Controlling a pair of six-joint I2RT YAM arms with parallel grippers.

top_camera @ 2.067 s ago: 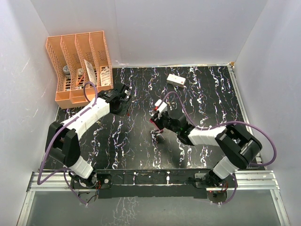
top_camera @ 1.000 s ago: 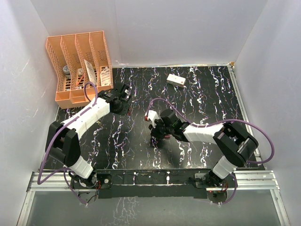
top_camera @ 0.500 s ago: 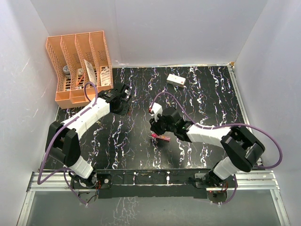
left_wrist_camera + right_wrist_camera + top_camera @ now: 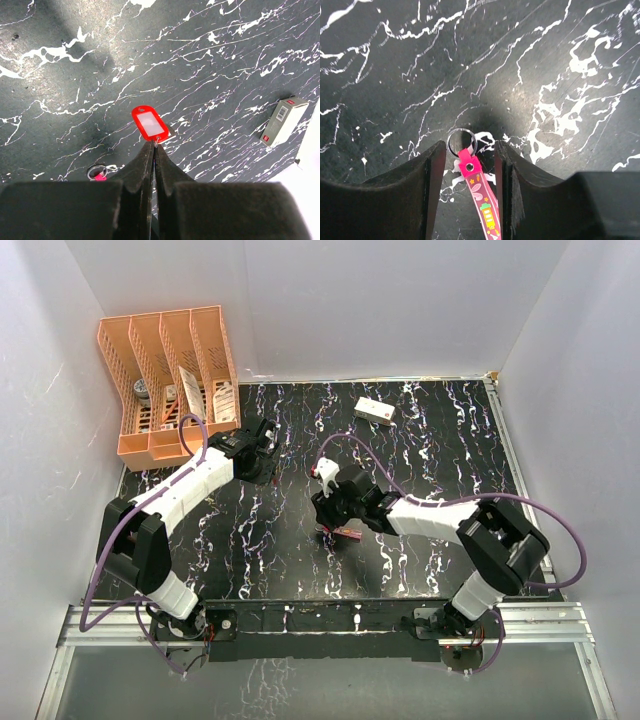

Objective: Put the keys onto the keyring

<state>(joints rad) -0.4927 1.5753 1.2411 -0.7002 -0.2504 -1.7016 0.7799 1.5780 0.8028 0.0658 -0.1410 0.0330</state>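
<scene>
- The right end effector [image 4: 468, 151] sits slightly nearer the left arm than half a second ago, and over the last two seconds its wrist has swung round above the same patch of counter [image 4: 555, 65].
- It is released: the fingers stand spread, one on each side of the keyring [image 4: 461, 142], and neither visibly touches it.
- The keyring lies flat mid-counter, in the same place as half a second ago.
- The left end effector [image 4: 154, 146] has not moved across the frames. It is clenched on the narrow end of the red-headed key [image 4: 149, 123], well apart from the ring.
- Judgement: the ring is framed for a pinch but not yet gripped, and threading has not begun.
- The long axis follows the pink tag [image 4: 481, 200]. The ring end points away from the right wrist, and the tag trails back between the fingers, slanting slightly right.
- In the top view this axis runs roughly left to right.
</scene>
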